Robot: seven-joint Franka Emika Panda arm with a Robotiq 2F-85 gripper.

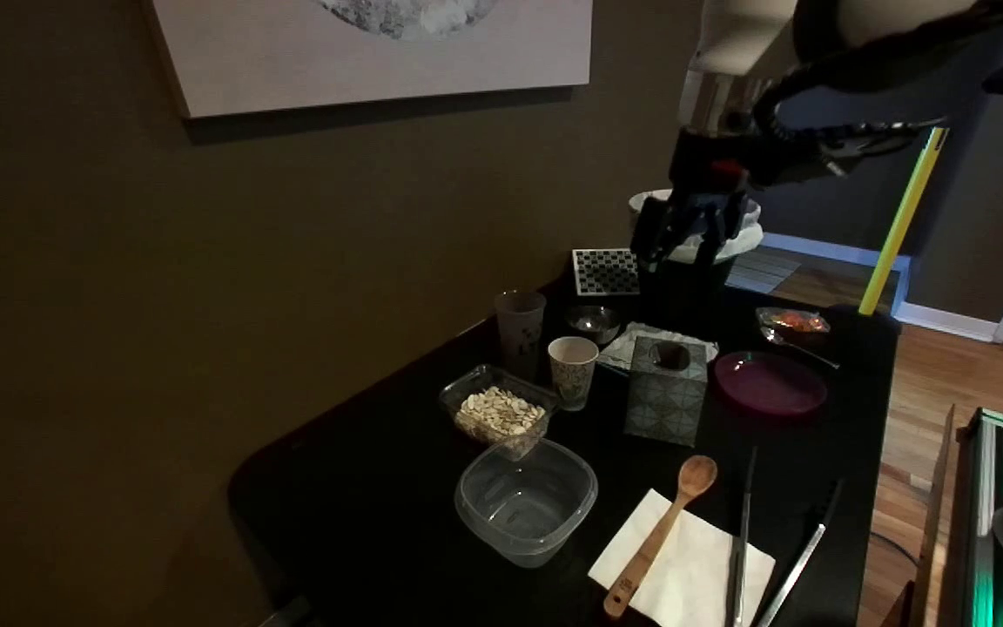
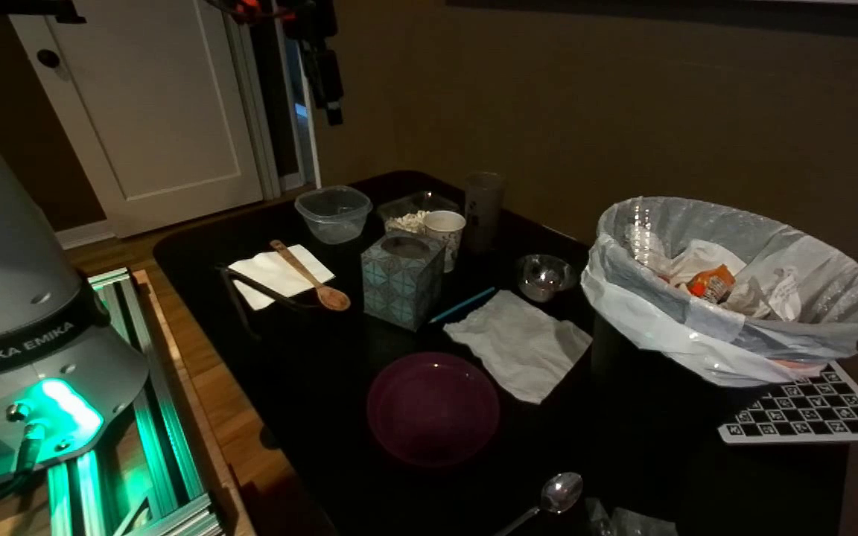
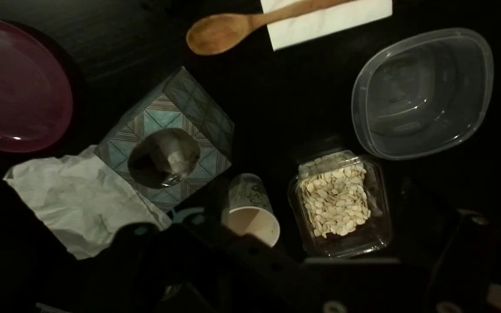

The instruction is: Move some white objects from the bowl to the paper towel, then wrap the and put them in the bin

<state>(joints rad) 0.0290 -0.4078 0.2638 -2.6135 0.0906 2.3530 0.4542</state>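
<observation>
Pale flat seeds [image 3: 336, 198] lie loose in a clear plastic container [image 3: 348, 246]; none seen on the paper towel [image 2: 522, 346], creased and spread just beside the tissue box [image 2: 399, 286]. Likeliest trouble: seeds this small slipping out of a pinch and scattering on the way across. A low, off-line reach could shove the light container or topple the paper cup [image 1: 572, 373] near it. Gripper [image 1: 680, 259] well above the table [image 1: 362, 488], jaws parted, nothing visible between them. Later worry: thin towel sliding or unfolding when gathered, spilling seeds short of the plastic-lined bin [image 2: 623, 357].
</observation>
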